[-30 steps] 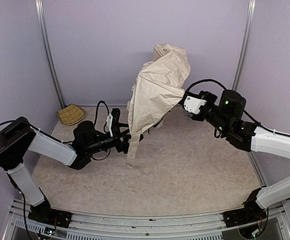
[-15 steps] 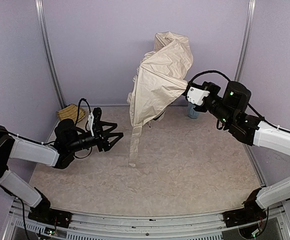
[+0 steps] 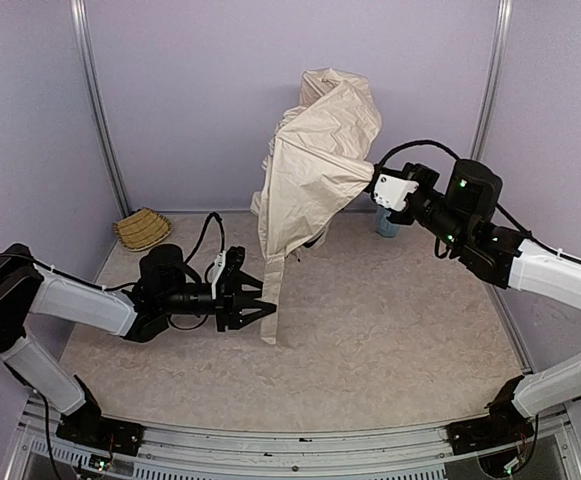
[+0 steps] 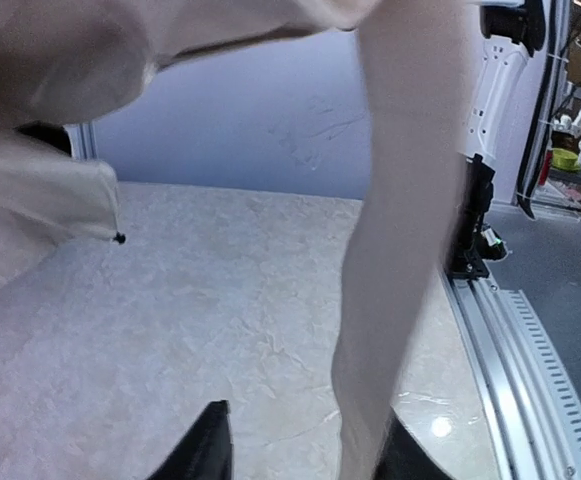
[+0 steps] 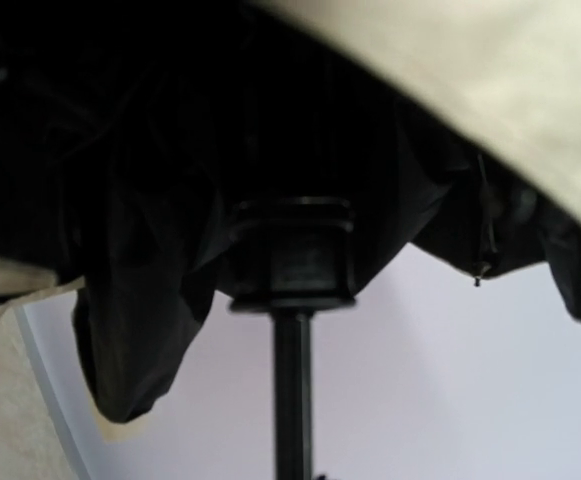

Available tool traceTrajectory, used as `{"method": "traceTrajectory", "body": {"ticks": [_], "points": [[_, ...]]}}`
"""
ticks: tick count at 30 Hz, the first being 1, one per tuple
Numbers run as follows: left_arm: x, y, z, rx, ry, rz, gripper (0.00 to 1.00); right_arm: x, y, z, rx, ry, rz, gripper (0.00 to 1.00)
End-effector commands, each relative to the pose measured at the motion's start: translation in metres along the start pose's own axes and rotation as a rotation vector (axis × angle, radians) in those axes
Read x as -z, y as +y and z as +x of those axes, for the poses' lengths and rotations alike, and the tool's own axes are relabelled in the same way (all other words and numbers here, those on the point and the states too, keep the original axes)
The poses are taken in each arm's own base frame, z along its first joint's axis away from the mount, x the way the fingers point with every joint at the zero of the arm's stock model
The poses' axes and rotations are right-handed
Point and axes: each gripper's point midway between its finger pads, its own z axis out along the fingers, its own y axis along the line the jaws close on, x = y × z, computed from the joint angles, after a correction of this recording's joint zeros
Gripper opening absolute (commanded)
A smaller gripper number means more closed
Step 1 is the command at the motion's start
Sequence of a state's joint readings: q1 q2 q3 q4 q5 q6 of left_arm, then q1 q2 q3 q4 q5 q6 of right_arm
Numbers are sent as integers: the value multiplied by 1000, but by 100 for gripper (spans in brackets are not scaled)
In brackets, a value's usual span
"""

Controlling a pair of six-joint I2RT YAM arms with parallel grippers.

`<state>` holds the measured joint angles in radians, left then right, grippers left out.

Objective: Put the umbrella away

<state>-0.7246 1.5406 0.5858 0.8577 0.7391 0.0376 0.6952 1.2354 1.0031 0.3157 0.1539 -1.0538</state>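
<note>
1 umbrella [image 3: 322,135], cream canopy [image 3: 310,195] half-collapsed and crumpled, dark lining and thin black shaft [image 5: 292,400] seen from beneath in the right wrist view. Hangs in the air above the far middle of the table [image 3: 400,330], clear of its surface.
1 right gripper [image 3: 372,187], above the table's far right, jaws pressed together on the gathered canopy fabric.
1 fabric strip [image 3: 273,270], dangling from the canopy toward the table.
1 left gripper [image 3: 266,300], low over the table's left-centre, jaws spread either side of the strip, 1 fingertip [image 4: 402,458] just beside it, no pinch.
1 woven basket [image 3: 142,228], at the table's far-left corner.
</note>
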Motion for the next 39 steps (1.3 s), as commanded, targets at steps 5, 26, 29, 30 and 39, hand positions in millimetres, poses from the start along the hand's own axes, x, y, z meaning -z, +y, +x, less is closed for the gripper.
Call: {"method": "traceTrajectory", "body": {"ticks": [5, 26, 29, 30, 39], "points": [[-18, 6, 19, -30, 83, 28, 0, 18, -39, -32, -100, -115, 73, 0], [-3, 197, 13, -285, 71, -394, 0, 117, 231, -85, 49, -348, -573, 0], [-5, 204, 11, -327, 84, -403, 0, 120, 277, -60, 85, -282, -644, 0], [-6, 207, 12, -339, 93, -408, 0, 119, 290, -49, 104, -246, -651, 0], [-12, 233, 45, -318, 210, -489, 0, 110, 364, -4, 225, -116, -704, 0]]}}
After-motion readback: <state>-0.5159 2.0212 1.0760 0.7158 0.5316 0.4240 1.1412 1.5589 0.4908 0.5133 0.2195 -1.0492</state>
